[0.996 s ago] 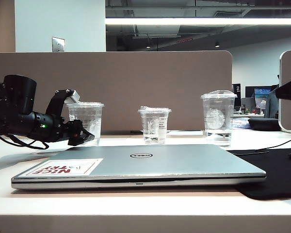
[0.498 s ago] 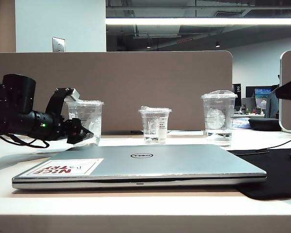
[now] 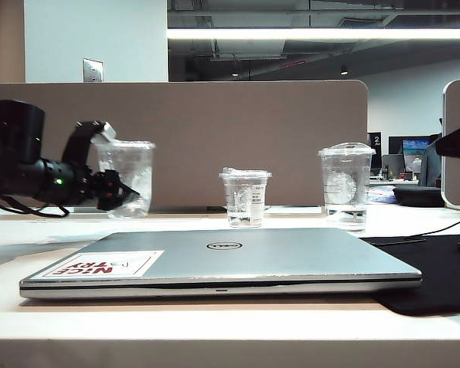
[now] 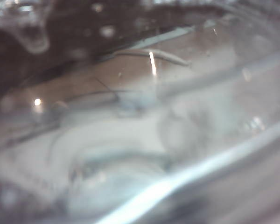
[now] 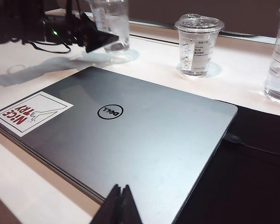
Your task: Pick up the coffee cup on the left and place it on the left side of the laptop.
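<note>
Coffee cup (image 3: 127, 178), tilted, clear of surface (image 3: 215, 326) near back-left edge, pinched by left gripper (image 3: 107, 172) fingers; level before lowering beside laptop (image 3: 238, 257). Right gripper (image 5: 118, 205) fingers pressed together off to the right of laptop.

The coffee cup (image 3: 127, 178) is held clear of the table (image 3: 215, 326), tilted, by the left gripper (image 3: 107, 165), at ten o'clock from the closed laptop (image 3: 222, 262). A smaller labelled cup (image 3: 245, 198) is seen at twelve o'clock behind the laptop, and a domed-lid cup (image 3: 345, 185) at two o'clock. A black mat (image 3: 437, 272) is seen at three o'clock.
</note>
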Robot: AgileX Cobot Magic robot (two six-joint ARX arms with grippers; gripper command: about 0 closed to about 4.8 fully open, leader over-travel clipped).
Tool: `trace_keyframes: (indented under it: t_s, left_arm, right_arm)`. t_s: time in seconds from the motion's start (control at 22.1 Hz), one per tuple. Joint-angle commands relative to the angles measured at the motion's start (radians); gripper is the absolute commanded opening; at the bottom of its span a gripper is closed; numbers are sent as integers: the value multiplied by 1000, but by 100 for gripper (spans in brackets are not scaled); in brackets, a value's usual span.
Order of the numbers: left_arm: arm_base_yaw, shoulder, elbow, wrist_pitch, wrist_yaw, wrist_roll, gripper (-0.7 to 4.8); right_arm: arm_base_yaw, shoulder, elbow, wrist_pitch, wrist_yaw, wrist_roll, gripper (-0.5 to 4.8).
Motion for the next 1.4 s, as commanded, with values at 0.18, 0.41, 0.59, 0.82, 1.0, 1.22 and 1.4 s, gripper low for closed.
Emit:
trace_keyframes:
  t_s: [0.18,0.41,0.59,0.82,1.0,1.22,1.4]
  left_arm:
    - [70,-120,-143,71,4,-30,246]
    - [85,-195,-320,284,-4,-91,247]
    - [83,-271,-436,319,-40,-86,247]
    - [90,-382,-558,318,-95,-81,247]
    - [86,-476,-661,312,-149,-84,247]
    - [85,-568,-786,311,-160,-112,246]
    - [54,-597,-877,309,-160,-141,246]
  right_arm:
    - [2,1,-4,17,2,3,-4]
    - [2,1,-4,18,2,3,-4]
    - [2,1,-4,18,1,3,-4]
    - [2,1,-4,18,2,3,-4]
    - [2,1,-4,18,2,3,-4]
    - [2,1,-4,18,2,3,-4]
    - [2,1,-4,18,1,3,-4]
